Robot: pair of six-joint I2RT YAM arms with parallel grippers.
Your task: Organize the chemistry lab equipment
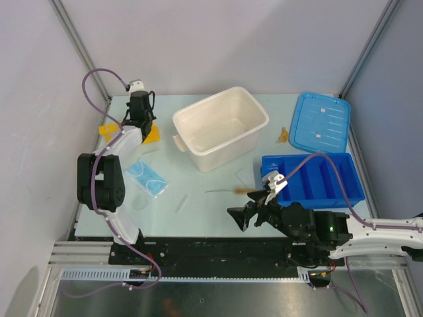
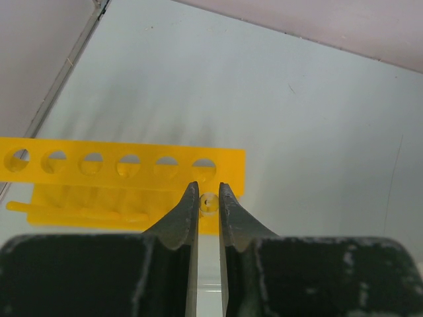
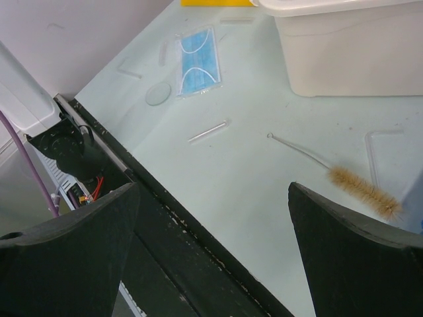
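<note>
My left gripper [image 2: 208, 196] has its fingers almost together, with only a thin gap. A little round yellowish thing sits in that gap at the tips. I cannot tell if I am pinching it. Right past the tips lies the yellow holed tube rack [image 2: 132, 148], flat on the table [image 2: 297, 119]. Its row of holes runs off to the left. The rack is in the far left corner, close to the wall. To the right of it the table is bare.

My right gripper [image 3: 213, 191] is wide open. It hangs high over the near edge of the table, and the black rail [image 3: 178, 231] runs under it. Just ahead lies the wire brush [image 3: 344, 179] with tan bristles, flat on the table. A short clear tube [image 3: 208, 131] lies further left, apart from the brush. Beyond it are a clear round dish [image 3: 158, 94] and a blue face mask [image 3: 198, 61].

The big white tub [image 1: 208, 102] stands behind the brush in the middle of the table. It blocks the straight way to the far side. The blue divided tray [image 1: 330, 175] is just beside my right arm. The blue lid [image 1: 322, 122] lies behind it by the right wall. A tiny amber piece [image 1: 283, 135] lies between tub and lid.
</note>
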